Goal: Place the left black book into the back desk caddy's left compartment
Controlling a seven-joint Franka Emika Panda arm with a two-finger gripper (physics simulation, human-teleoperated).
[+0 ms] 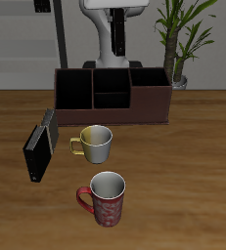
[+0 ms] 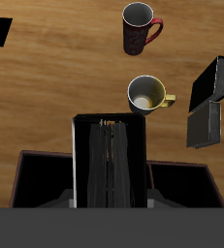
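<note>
The end effector (image 2: 109, 197) appears clamped on the black book (image 2: 109, 155) over the caddy (image 2: 31, 176), by the table's back edge. The book looks stiff, light and probably slick, so squeeze both covers.

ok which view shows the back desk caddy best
The exterior view: the back desk caddy shows whole, every bay visible. The wrist view shows only parts of its dark inside, with the left black book hiding the middle.

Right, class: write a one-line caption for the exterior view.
Yellow mug and red mug stand before the back desk caddy, two black books alongside.
</note>
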